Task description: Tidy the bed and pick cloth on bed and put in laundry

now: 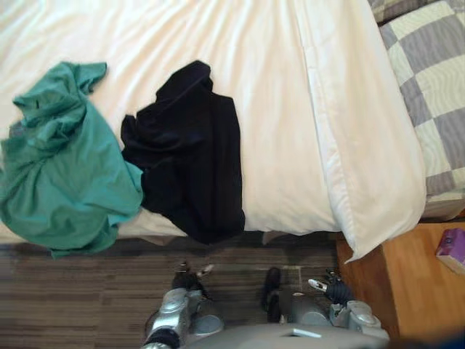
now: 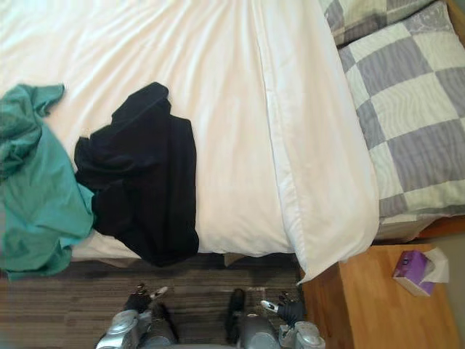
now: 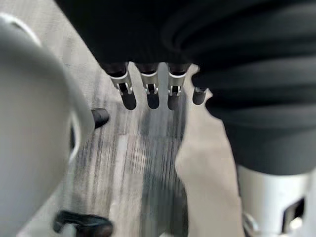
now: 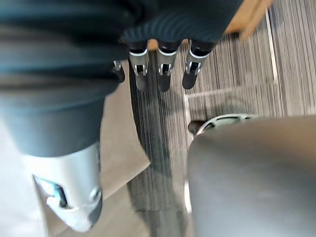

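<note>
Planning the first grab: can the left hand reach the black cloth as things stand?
Probably yes: the black cloth drapes over the bed edge just ahead of the left hand, which hangs open above the floor, nothing between them.

On the bed [image 2: 232, 87], the black cloth [image 2: 142, 178] lies crumpled at the near edge, touching the green cloth [image 2: 36, 203] to its left; purple tissue box [image 2: 413, 270] on the counter [image 2: 356, 313].
</note>
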